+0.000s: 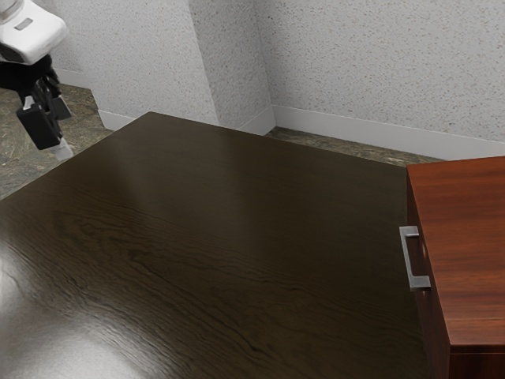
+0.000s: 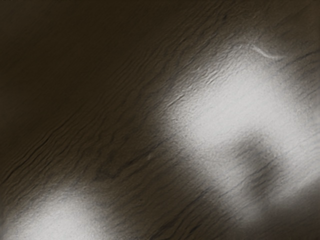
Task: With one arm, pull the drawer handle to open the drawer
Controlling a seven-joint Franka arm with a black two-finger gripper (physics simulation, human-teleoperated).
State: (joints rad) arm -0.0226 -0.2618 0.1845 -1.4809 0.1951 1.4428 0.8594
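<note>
Exterior view: the gripper hangs at the exterior view's far upper left, above the back corner of the dark wood table. It's seen at an angle, so I can't tell whether the jaws are open or closed. It holds nothing that I can see.

The red-brown cabinet sits at the exterior view's right edge, on the table. The handle is a silver bar on the cabinet's front face, which looks back toward the arm. The bar runs along that face and stands off it on two short posts. The drawer looks shut, with no gap visible around its front. Gripper and handle are well apart, with the whole tabletop between them.

Wrist view: table grain with bright glare patches, so the camera is looking down at the tabletop.

My read is that we're at the approach step and nothing has been engaged.

To do it well:
- Cross toward the exterior view's right and drop to handle height.
- Turn the hand so the jaws straddle the bar across its thin section.
- Go in open at mid-bar, between the posts, and close fully before loading.
- Pull straight out along the drawer's travel, back toward the exterior view's left. An off-axis pull risks slipping off or binding.
</note>
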